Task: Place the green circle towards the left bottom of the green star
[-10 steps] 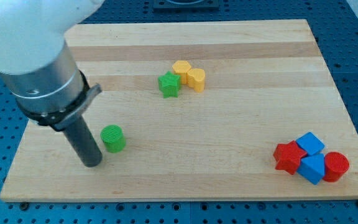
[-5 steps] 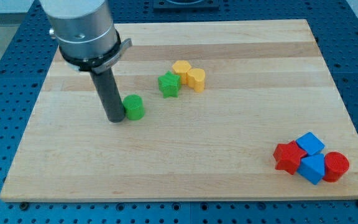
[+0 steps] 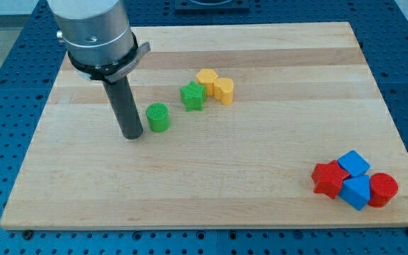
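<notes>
Taking the green star (image 3: 193, 96) as the landmark: nearest the view's bottom, well off to its lower right, sits a cluster of a red star (image 3: 326, 179), a blue cube, a blue triangle and a red cylinder (image 3: 383, 190), none of which matter here. Farther up, my tip (image 3: 132, 134) rests on the board (image 3: 261, 163) to the star's lower left, and there are no jaws to speak of, only the bare rod. The green circle (image 3: 159, 117) lies between tip and star, just beside the tip on its upper right with a small gap, and near the star's lower left without touching it. So tip, circle and star sit roughly in one slanting line; I judge the placement about met. One of two yellow blocks (image 3: 215, 85) touches the star's upper right.
</notes>
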